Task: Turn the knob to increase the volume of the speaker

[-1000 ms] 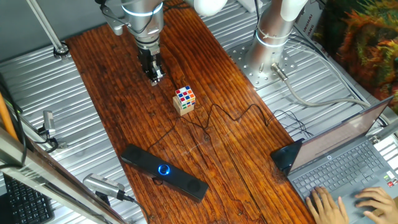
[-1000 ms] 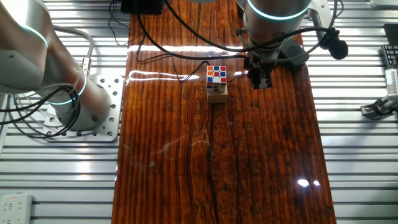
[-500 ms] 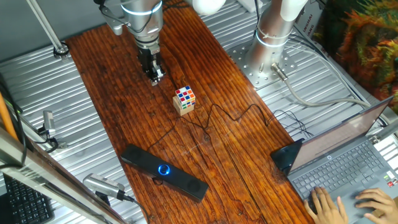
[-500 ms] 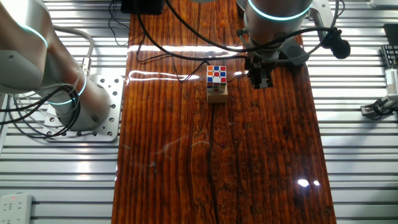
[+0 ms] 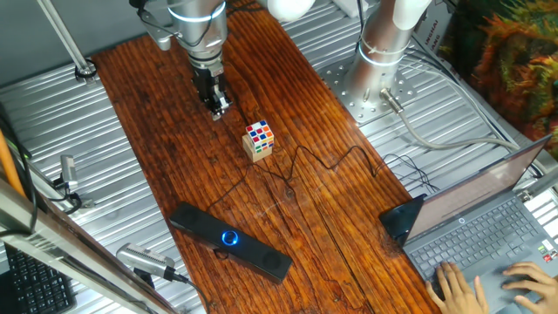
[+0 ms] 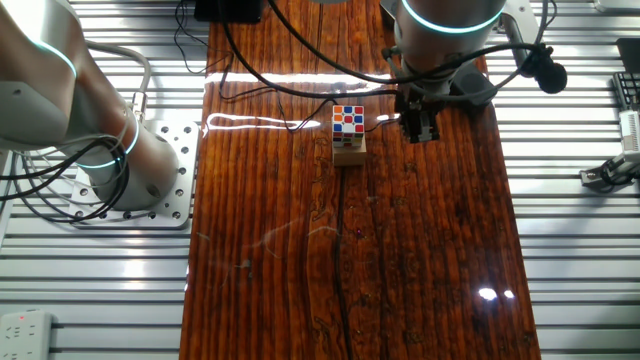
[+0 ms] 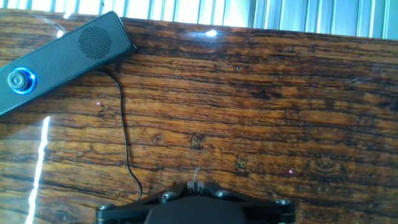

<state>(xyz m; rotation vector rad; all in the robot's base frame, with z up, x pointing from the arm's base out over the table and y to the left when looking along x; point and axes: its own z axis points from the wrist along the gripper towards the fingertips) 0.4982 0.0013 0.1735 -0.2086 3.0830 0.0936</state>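
The gripper [image 5: 218,108] hung over the wooden table [image 5: 174,157], fingers pressed together and holding nothing. The speaker [image 5: 229,241] lay not far from it, partway along the table by its long edge, with the knob [image 5: 230,236] glowing blue at its middle. A Rubik's cube [image 5: 258,140] on a small block stood off to one side of the gripper. A thin black cable [image 7: 126,155] ran from the speaker's end.

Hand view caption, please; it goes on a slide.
The hand hangs above the wooden table, not far from the speaker and its blue-lit knob.
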